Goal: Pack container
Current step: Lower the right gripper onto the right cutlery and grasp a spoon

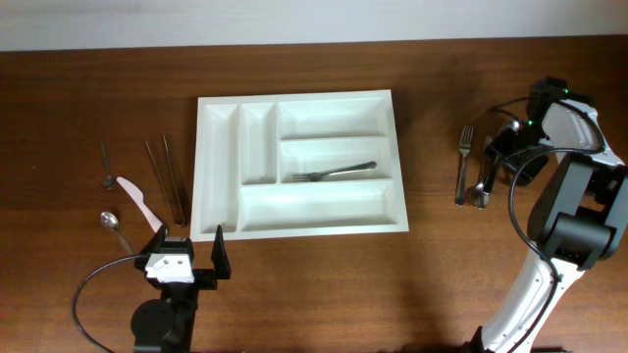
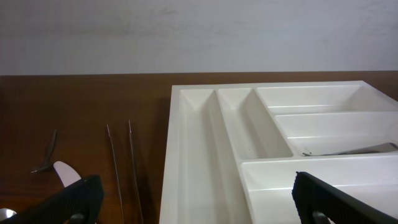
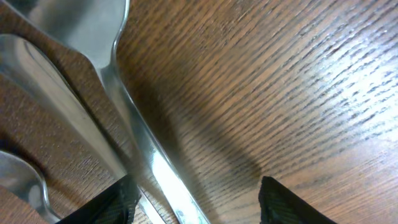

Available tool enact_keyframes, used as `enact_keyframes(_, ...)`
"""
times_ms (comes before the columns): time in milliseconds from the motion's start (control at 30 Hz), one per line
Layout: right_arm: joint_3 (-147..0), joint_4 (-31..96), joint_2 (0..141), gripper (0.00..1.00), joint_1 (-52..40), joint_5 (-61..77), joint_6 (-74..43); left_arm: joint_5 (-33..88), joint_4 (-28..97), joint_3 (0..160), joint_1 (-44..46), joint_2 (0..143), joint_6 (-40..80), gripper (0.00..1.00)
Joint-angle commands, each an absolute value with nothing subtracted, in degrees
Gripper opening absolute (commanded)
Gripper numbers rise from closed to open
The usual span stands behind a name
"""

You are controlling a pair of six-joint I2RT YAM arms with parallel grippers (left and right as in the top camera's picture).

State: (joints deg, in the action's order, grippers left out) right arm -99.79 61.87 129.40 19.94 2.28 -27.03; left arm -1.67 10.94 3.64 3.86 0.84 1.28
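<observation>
The white five-compartment container (image 1: pixel 299 162) lies mid-table; it also fills the right of the left wrist view (image 2: pixel 205 162). A metal fork (image 1: pixel 334 173) lies in its middle horizontal compartment. My left gripper (image 1: pixel 188 253) is open and empty, just off the container's front left corner. My right gripper (image 1: pixel 496 162) is open, low over a cluster of metal cutlery (image 1: pixel 481 186) right of the container. In the right wrist view its fingers (image 3: pixel 196 202) straddle a shiny metal handle (image 3: pixel 155 168) on the wood, next to other cutlery (image 3: pixel 56 112).
Left of the container lie chopsticks (image 1: pixel 169 176), a white plastic knife (image 1: pixel 142 204), a small spoon (image 1: pixel 114 227) and another small utensil (image 1: pixel 106 169). A fork (image 1: pixel 463 162) lies left of the right gripper. The right arm's base stands at the front right.
</observation>
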Motion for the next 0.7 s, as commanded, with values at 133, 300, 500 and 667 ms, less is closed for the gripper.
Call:
enact_keyframes(133, -99.15, 62.35, 130.63, 0.60, 20.01, -2.24, -27.31, -1.21, 10.79, 3.20, 3.97, 0.30, 0.38, 0.99)
enact_keyframes(300, -99.15, 62.04, 130.63, 0.60, 20.01, -2.22, -26.74, -1.23, 10.79, 3.20, 3.97, 0.30, 0.38, 0.99)
enact_keyframes(500, -99.13, 62.11, 130.63, 0.39, 19.94, -2.24, -23.99, -1.23, 10.79, 3.20, 3.97, 0.30, 0.38, 0.99)
enact_keyframes(667, -99.15, 62.30, 130.63, 0.34, 19.94, -2.20, -23.70, -1.23, 10.79, 3.20, 3.97, 0.30, 0.38, 0.99)
